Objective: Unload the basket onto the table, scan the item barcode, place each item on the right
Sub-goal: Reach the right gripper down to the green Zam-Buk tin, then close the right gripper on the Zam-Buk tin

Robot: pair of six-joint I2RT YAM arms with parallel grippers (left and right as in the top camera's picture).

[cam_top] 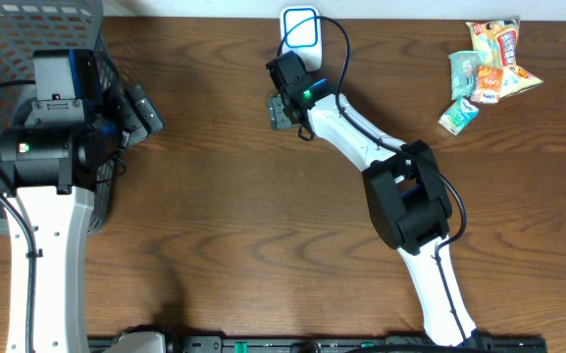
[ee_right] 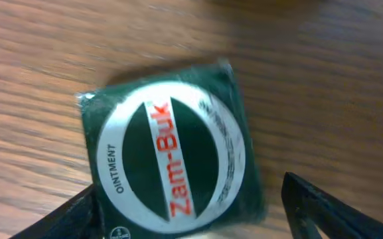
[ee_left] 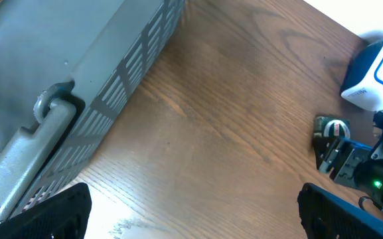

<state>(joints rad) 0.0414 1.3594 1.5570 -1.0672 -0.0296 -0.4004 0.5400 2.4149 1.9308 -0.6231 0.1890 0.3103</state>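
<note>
The item is a dark green square Zam-Buk ointment box with a white ring and red lettering, lying flat on the wooden table. My right gripper straddles it. The left finger is against the box edge, and a gap of bare wood shows before the right finger. From overhead, the right gripper hangs over the box, just below the white and blue scanner. No barcode shows. My left gripper is open beside the basket, with only wood between its fingers.
A grey mesh basket fills the far left corner, its wall close to the left arm. Several snack packets lie at the back right. The scanner also appears in the left wrist view.
</note>
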